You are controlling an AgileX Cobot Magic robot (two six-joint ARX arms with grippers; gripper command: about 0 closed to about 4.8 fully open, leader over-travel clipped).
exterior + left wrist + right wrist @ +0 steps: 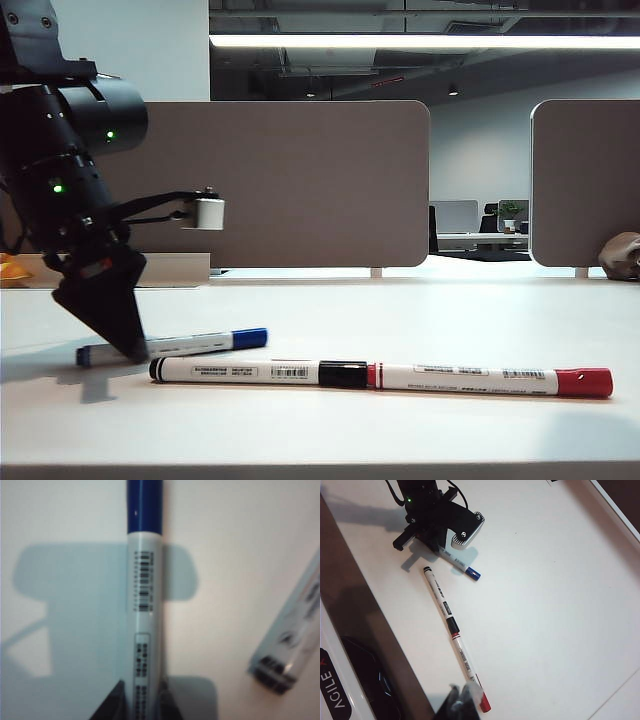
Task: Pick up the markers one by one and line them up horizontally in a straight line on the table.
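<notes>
Black marker [255, 371] and red marker [490, 379] lie end to end on the worktop [420, 320]; the left gripper [125, 345] fingers straddle the blue marker [205, 343] behind that line, grip uncertain; the right gripper [462, 700] hangs closed, empty

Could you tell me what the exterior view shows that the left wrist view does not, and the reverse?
Only the exterior view shows the red marker, lying end to end with the black marker, the grey-brown divider panels and the whole left pincer down at the blue marker's left part. Only the left wrist view shows the blue marker's barcode and the pincer's fingertips flanking its barrel. Both share the blue marker, the black marker's banded end and the table. Neither shows the right pincer.
</notes>
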